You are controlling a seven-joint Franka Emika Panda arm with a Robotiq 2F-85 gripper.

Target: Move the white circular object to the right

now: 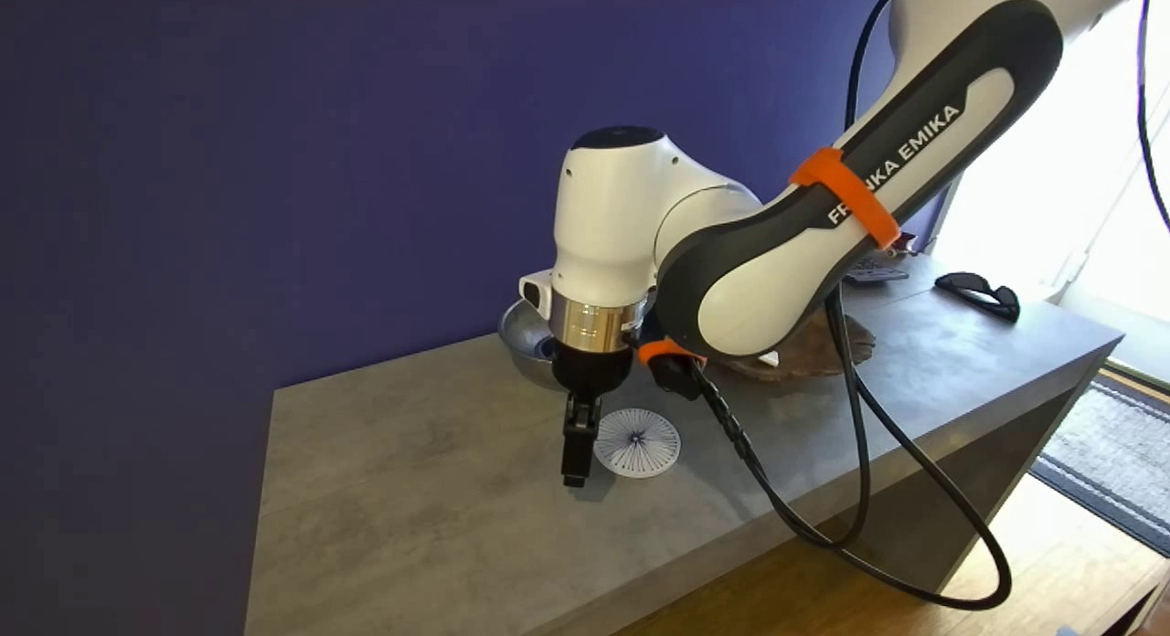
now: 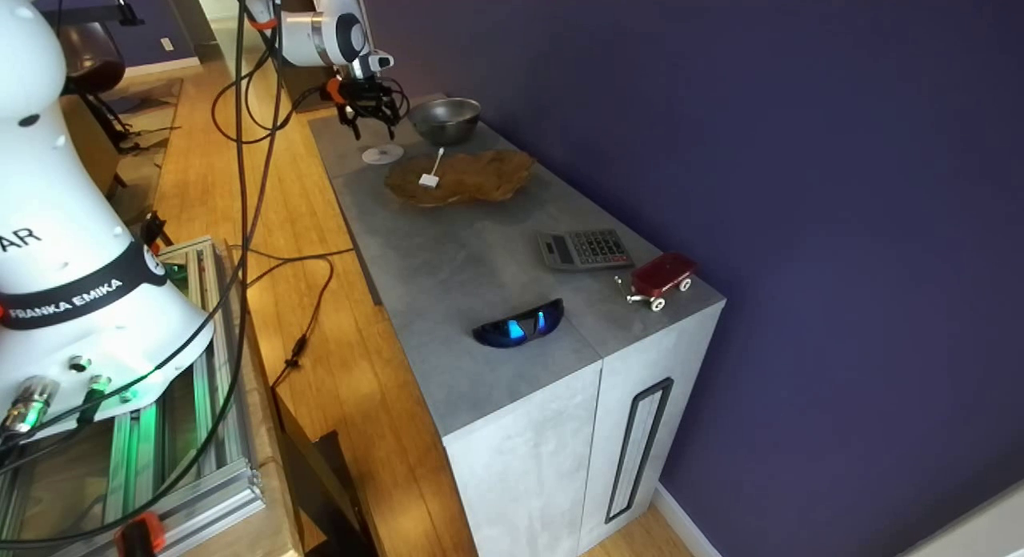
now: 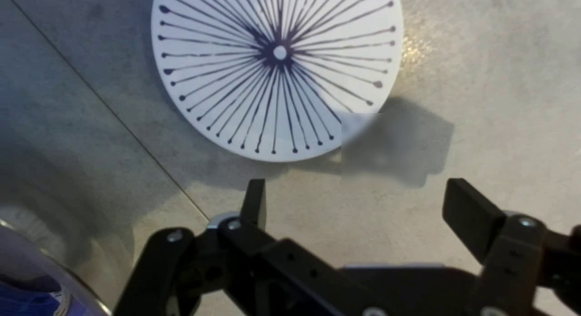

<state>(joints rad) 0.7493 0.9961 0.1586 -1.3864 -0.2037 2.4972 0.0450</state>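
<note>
The white disc (image 1: 638, 446) lies flat on the worktop (image 1: 393, 508), out of any hold; in an exterior view it sits just to the right of the fingers (image 1: 577, 455), the metal bowl (image 1: 533, 369) beyond it on the far left and the brown wooden bowl (image 1: 804, 353) on the far right, neither touching it. In the wrist view the fingers are spread well apart with only worktop showing between their tips, and the disc is just past them rather than between them.

Whether the move is finished or yet to start, I can't say: nothing marks a starting place or a goal, and parted fingers next to a resting disc would suit the lead-up to a grasp as well as the time after a release. (Which right is meant is open too, since the exterior views look from different places.) If it is yet to start, I'd judge everything is left: lining up over the disc, gripping, shifting it right and letting go. If it is finished, all that would remain is backing away.
</note>
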